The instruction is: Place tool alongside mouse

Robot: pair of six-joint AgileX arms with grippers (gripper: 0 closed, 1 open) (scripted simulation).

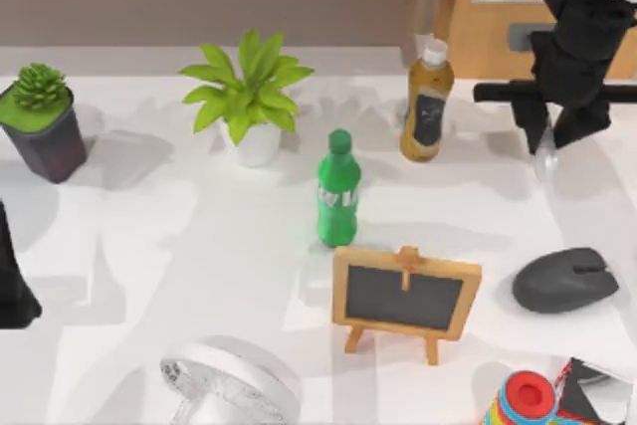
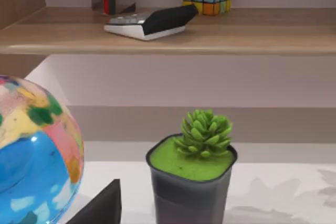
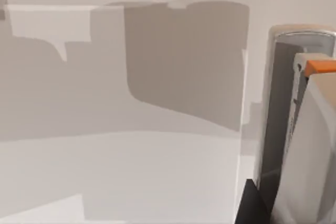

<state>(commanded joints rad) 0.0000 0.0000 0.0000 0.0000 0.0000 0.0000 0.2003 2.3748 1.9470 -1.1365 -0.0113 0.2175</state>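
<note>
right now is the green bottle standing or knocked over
Upright: the green bottle stands on its base on the table, cap on top, behind the small chalkboard.

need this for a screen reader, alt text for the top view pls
A dark grey mouse lies at the table's right, beside a small chalkboard. Behind stand a green bottle and yellow bottle; the right arm hangs at the far right.

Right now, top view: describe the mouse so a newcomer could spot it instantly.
Start at the small chalkboard easel standing near the middle of the white table's front. Look toward the table's right edge: the mouse lies flat there, apart from the easel. It is the only dark grey, matte, low oval shape, unlike the upright green bottle and the yellow bottle.
</note>
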